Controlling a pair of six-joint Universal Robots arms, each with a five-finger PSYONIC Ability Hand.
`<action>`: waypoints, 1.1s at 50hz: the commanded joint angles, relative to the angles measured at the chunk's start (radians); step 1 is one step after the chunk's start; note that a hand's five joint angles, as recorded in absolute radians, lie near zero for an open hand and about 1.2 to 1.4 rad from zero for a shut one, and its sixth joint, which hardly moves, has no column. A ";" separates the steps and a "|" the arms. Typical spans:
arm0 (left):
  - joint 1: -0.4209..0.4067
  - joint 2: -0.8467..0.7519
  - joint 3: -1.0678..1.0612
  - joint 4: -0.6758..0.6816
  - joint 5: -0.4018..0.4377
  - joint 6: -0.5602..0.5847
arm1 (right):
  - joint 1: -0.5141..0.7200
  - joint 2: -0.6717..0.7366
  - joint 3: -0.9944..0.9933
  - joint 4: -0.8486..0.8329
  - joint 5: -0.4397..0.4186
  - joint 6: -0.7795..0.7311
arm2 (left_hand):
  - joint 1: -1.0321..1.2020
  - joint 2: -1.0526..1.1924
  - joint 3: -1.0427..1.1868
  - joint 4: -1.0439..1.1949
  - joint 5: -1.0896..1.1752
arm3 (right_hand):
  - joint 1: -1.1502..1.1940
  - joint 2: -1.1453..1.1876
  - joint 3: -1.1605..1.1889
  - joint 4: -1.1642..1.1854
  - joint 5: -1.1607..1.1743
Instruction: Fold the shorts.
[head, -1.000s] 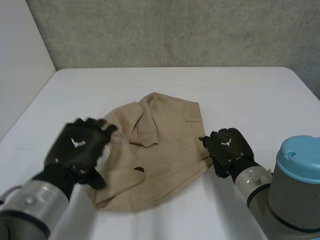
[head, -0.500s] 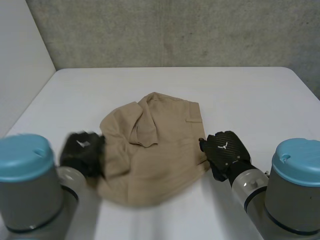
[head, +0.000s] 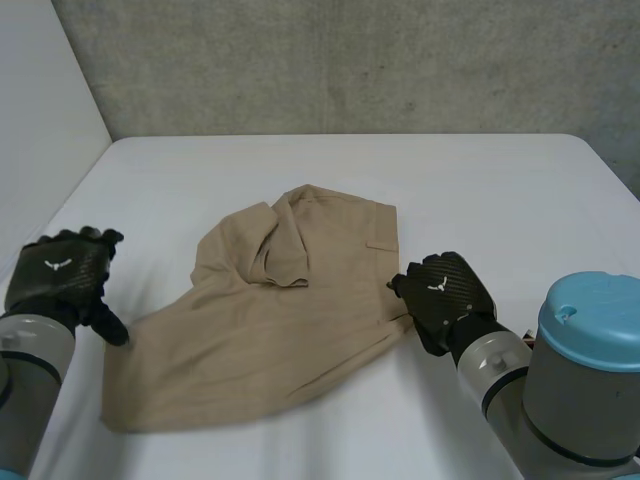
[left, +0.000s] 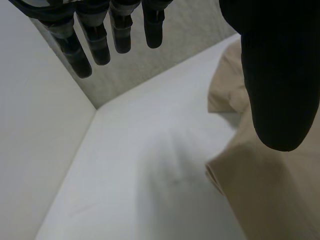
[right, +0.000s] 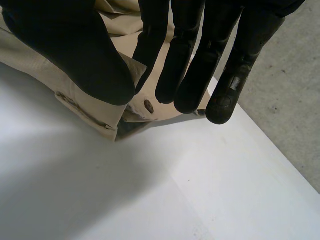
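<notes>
A: Left side first?
B: Left hand (head: 58, 280) sits at 9 o'clock of the khaki shorts (head: 290, 330), off the cloth and just beside the leg hem. Fingers (left: 120, 30) straight and spread, thumb apart, nothing held.
A: Shorts?
B: Lying on the white surface (head: 500, 190), about the middle. One leg runs out toward 8 o'clock, and a flap is folded over near 12 o'clock.
A: Right side?
B: Right hand (head: 447, 295) at 3 o'clock, at the waistband (right: 90, 119) edge. Fingers curled in toward the thumb at the waistband corner by the buttonhole (right: 148, 105). Thumb in against the fingers, corner pinched.
</notes>
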 joint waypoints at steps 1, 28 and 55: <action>0.012 0.118 -0.005 -0.051 0.019 0.009 | -0.008 -0.009 -0.003 0.003 0.000 0.006 | -0.005 -0.015 -0.025 -0.017 -0.035 | 0.437 0.220 0.220 0.209 0.228; -0.031 0.207 -0.151 -0.393 0.240 0.012 | -0.026 0.024 -0.138 0.118 -0.009 0.228 | 0.450 0.440 0.430 0.438 0.420 | 0.437 0.220 0.220 0.209 0.228; -0.040 -0.056 -0.148 -0.138 0.194 0.060 | -0.036 0.078 -0.178 0.072 0.023 0.242 | 0.429 0.419 0.409 0.418 0.399 | 0.437 0.220 0.220 0.209 0.228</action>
